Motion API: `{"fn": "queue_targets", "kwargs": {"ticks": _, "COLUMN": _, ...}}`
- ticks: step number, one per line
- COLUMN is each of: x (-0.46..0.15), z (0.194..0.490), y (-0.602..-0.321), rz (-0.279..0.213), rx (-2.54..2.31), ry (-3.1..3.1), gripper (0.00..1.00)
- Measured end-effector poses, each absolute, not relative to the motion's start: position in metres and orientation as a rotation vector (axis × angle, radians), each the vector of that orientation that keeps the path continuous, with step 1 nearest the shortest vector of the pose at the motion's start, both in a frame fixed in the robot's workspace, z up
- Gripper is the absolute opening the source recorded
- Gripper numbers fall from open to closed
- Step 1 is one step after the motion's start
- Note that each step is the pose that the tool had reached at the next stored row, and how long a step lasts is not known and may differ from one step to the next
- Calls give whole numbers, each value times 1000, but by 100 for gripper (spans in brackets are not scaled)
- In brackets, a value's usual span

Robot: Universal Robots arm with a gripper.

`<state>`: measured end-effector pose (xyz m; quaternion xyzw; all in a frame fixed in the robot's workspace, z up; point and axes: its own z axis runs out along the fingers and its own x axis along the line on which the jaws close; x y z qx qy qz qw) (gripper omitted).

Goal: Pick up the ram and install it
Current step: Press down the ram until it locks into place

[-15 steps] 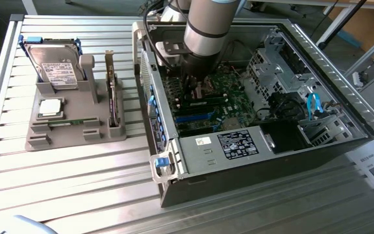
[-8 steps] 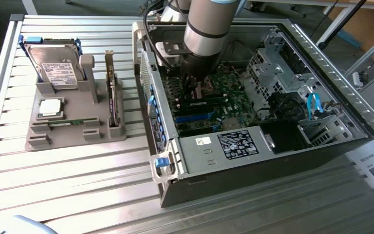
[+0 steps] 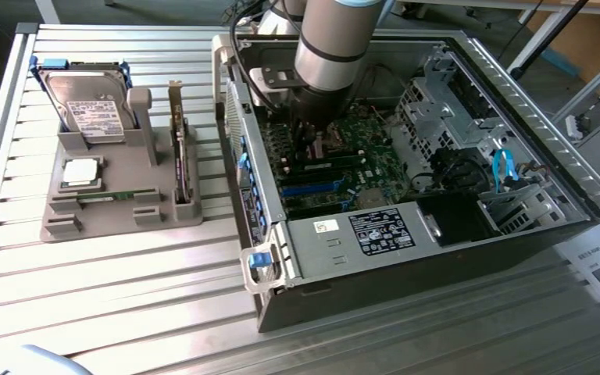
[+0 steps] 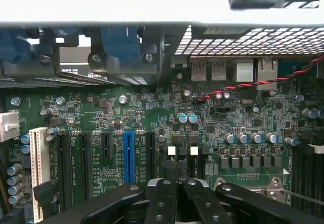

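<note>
The robot's black gripper (image 4: 179,184) is shut tight, and nothing is pinched in it. It hangs low inside the open grey metal computer case (image 3: 311,262), close over the green main board (image 4: 152,107). A long thin green ram stick (image 3: 107,197) stands on edge in the grey plastic tray (image 3: 165,217). That is outside the case, well apart from the gripper toward the exterior view's left. Its long side runs across that view.

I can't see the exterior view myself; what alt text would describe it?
A grey robot arm reaches down into an open black desktop computer case, over its green motherboard. On the exterior view's left, a grey plastic holder on the slatted metal table carries a silver hard drive, a square silver processor chip and a thin green ram stick.
</note>
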<state>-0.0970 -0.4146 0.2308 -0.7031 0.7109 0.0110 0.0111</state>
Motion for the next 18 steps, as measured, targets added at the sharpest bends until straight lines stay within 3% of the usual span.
{"fn": "queue_targets", "kwargs": {"ticks": 18, "x": -97, "z": 236, "y": -415, "rz": 36, "rx": -2193, "ry": 2218, "gripper": 10}}
